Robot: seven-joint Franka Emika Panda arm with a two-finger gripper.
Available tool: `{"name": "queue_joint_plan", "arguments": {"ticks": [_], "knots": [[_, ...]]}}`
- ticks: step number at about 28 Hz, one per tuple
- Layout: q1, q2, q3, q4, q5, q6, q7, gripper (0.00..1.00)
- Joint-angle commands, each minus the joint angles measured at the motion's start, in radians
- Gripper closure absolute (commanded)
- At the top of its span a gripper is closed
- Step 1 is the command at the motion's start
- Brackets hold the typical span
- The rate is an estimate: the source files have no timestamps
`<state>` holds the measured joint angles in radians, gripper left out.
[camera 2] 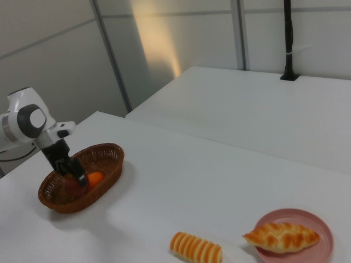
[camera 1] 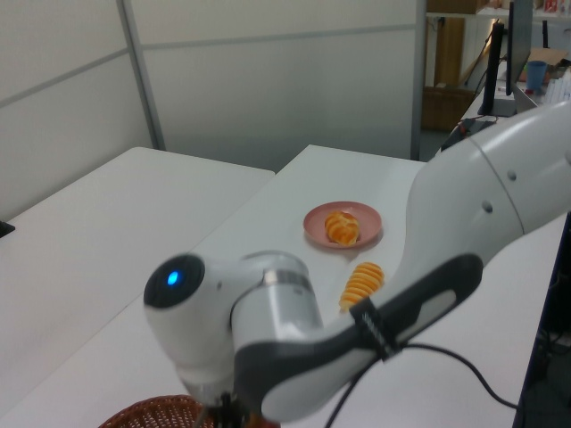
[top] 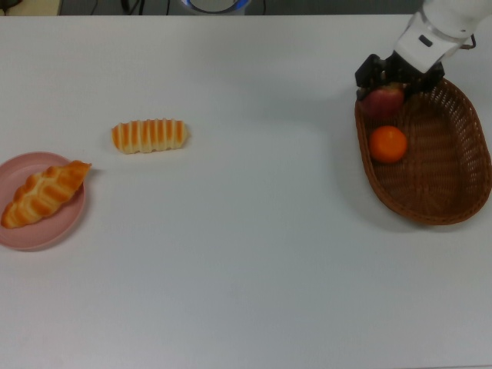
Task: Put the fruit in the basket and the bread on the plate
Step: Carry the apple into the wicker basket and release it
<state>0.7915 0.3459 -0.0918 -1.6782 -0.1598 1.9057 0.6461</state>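
The end effector [top: 390, 81] is clamped on the dark red apple [top: 382, 101], its black fingers pressed to either side of the fruit, and holds it over the upper left rim of the brown wicker basket [top: 453, 201] as the top view shows it. In the right view the end effector [camera 2: 73, 174] and apple [camera 2: 74, 185] sit about level with the rim of the basket [camera 2: 107, 152], close to its inner wall; whether the apple touches the weave cannot be determined. The orange [top: 387, 144] lies inside the basket, just below the apple in the top view and beside it in the right view [camera 2: 95, 177]. Well apart from the basket, toward the top view's left, the ridged roll [top: 150, 135] lies on the bare white table [top: 246, 269]. Farther from the basket, at the top view's left edge, the braided loaf [top: 44, 192] rests on the pink plate [top: 38, 234], one pointed end overhanging the rim.
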Motion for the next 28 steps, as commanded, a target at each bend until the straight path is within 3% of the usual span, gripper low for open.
{"name": "queue_joint_plan", "arguments": {"ticks": [1, 2, 12, 18, 22, 28], "knots": [[0.043, 0.039, -0.009, 0.060, 0.002, -0.022, 0.050, 0.24], [0.046, 0.039, -0.009, 0.061, -0.001, -0.022, 0.058, 0.00], [0.066, 0.039, -0.009, 0.064, -0.012, -0.022, 0.084, 0.00], [0.046, -0.001, -0.049, 0.063, 0.003, -0.036, 0.099, 0.00], [-0.090, -0.070, -0.065, 0.052, 0.049, -0.057, 0.153, 0.00], [-0.287, -0.081, -0.065, 0.034, 0.069, -0.051, 0.127, 0.00]]}}
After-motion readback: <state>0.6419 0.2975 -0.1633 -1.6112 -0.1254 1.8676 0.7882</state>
